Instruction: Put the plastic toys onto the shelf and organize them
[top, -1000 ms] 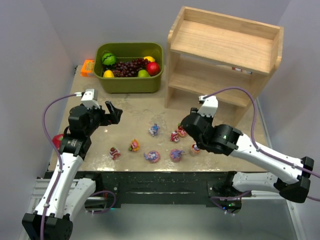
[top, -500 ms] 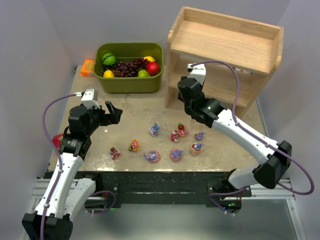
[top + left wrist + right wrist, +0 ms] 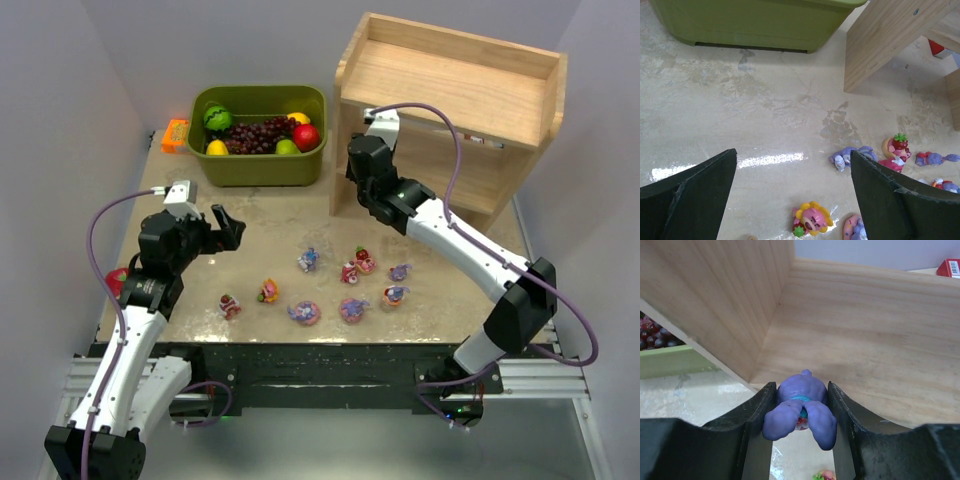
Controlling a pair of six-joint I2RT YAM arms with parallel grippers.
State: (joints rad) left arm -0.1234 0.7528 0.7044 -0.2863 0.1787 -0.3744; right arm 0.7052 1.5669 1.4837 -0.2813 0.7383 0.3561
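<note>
- The table [image 3: 270,225] is pale and shiny, and everything sits on it.
- The wooden shelf [image 3: 450,85] stands at the far right of the table. It has two levels, and both are bare wood where they show.
- The right arm [image 3: 470,250] is stretched out long. It goes from its base at the near right, up and to the left, to the left end of the shelf's lower level.
- The left arm [image 3: 130,310] is bent, with its wrist held above the left side of the table and pointing to the right.
- The green bin [image 3: 262,165] of fruit [image 3: 265,133] sits just left of the shelf.
- The left gripper [image 3: 792,160] has its fingers spread wide, with nothing between them.
- The right gripper [image 3: 799,387] squeezes a purple bunny [image 3: 799,407] between its two fingers. The bunny hangs just at the front edge of the lower level, near the left side board.
- The other toys [image 3: 304,313] lie in a loose bunch on the table in front of the shelf, between the two arms.
</note>
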